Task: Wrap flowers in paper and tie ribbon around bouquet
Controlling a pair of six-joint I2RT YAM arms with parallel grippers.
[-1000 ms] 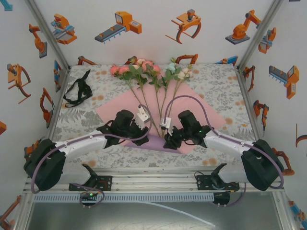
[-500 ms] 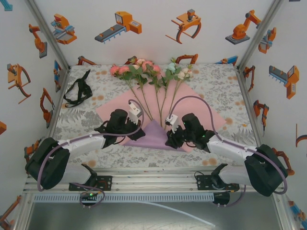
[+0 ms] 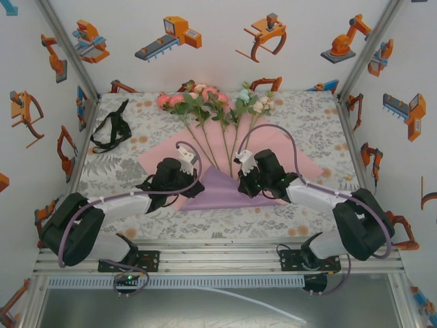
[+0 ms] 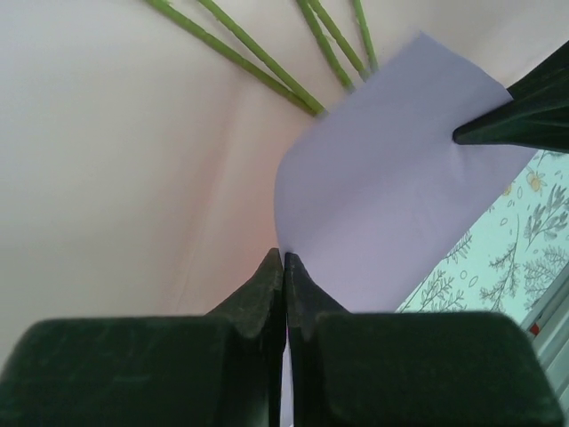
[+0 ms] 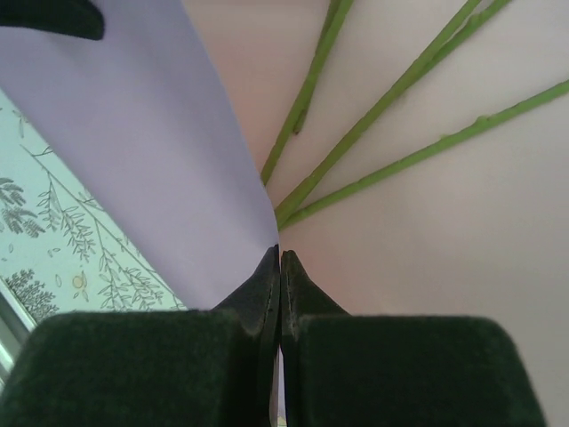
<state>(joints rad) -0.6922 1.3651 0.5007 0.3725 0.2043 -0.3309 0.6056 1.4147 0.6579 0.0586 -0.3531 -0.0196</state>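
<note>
You have the paper point(image 3: 304, 164) lying pink face up mid-table, its near corner folded over the stalks point(image 5: 391, 89) of the flowers point(image 3: 215, 102) so the lilac side shows. That flap's edges sit right inside both pairs of jaws: your left gripper point(image 4: 283, 264) is clamped on its left edge, your right gripper point(image 5: 279, 261) on its right edge. The blooms fan toward the far side. The ribbon point(image 3: 111, 130) lies well apart, far left.
</note>
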